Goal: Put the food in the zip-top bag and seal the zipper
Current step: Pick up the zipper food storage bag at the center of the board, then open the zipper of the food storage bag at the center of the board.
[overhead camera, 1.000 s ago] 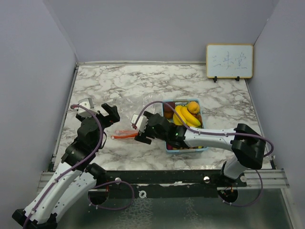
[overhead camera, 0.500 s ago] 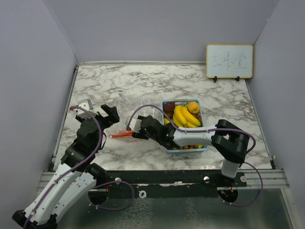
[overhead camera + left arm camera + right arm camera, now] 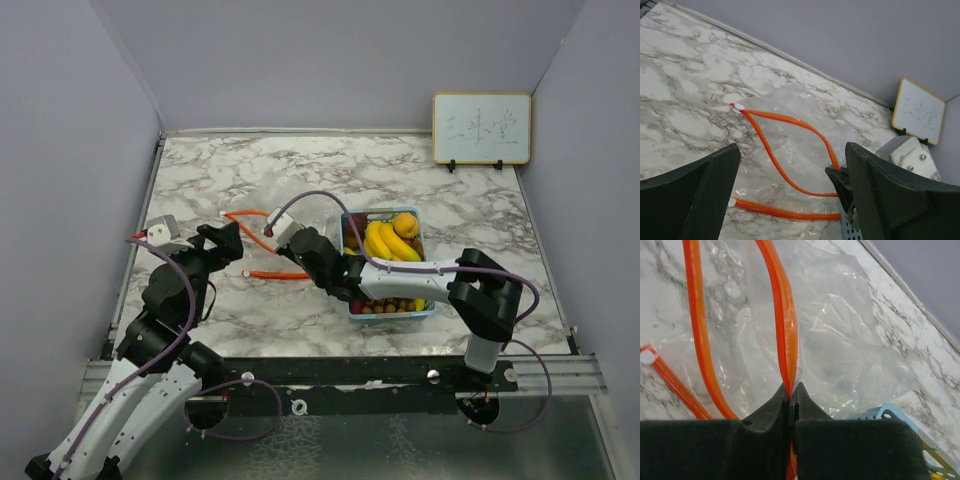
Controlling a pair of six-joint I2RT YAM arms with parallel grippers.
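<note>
Right wrist: right claw (image 3: 791,394) tight on zipper (image 3: 788,330)

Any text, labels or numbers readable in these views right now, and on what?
Whiteboard at the back right: handwritten characters, too faint to read.
Zip-top bag: no print I can read.
No other writing shows in any view.

Right pincer (image 3: 270,229) on the zip-top bag (image 3: 262,252), food (image 3: 385,242) in its basket (image 3: 392,313).
On the marble counter (image 3: 300,170), the right arm reaches left across the light-blue basket, its pincer clamped on the clear bag's orange zipper rim. The left pincer (image 3: 224,243) stands spread just beside the bag. Bananas, an orange piece and brown berries fill the basket.
</note>
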